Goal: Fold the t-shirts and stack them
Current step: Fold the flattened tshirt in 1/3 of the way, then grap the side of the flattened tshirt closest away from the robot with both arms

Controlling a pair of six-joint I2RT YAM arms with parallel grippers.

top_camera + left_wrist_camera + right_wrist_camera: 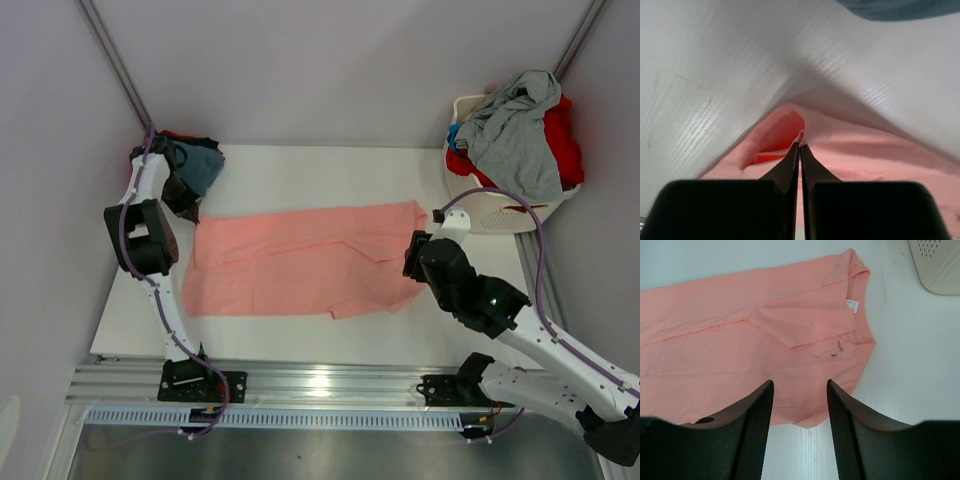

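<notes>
A large salmon-pink t-shirt [300,260] lies spread flat across the table, folded lengthwise. My left gripper [188,210] is at its far left corner. In the left wrist view the left gripper [800,145] is shut on a raised fold of the pink cloth [865,160]. My right gripper [412,262] hovers open over the shirt's right end. In the right wrist view the right gripper [800,382] is empty above the pink shirt [740,330], near its lower right edge. The shirt's white label [852,305] shows.
A teal-blue shirt [205,165] tops a small pile at the far left corner, with red and black cloth under it. A white laundry basket [500,210] at the far right holds a grey shirt [520,125] and a red one [565,140].
</notes>
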